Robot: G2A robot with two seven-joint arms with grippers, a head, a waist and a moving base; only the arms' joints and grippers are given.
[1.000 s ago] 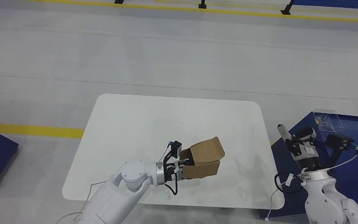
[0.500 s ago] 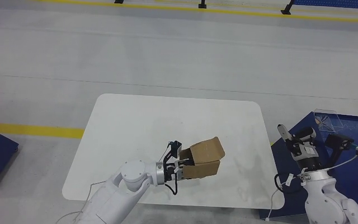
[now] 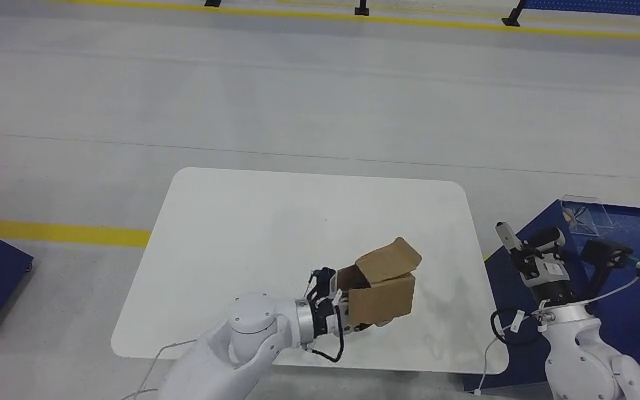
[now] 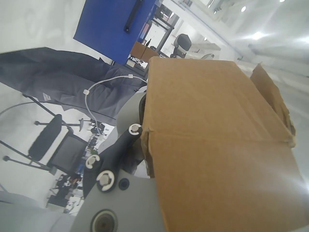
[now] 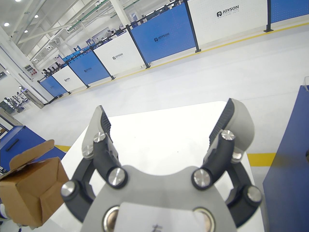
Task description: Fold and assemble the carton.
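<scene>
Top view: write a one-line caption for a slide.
Left gripper holds a brown carton, one flap raised, over the near edge of the white table.

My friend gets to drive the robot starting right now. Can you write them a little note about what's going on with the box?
Left gripper: jaws shut on one end of the carton, holding it over the near part of the white table.
Right gripper: jaws open, holding nothing, beside the table's right edge.
Done: the carton is opened into a box shape.
Left to do: a top flap stands up. Fold it down and close the carton.
</scene>
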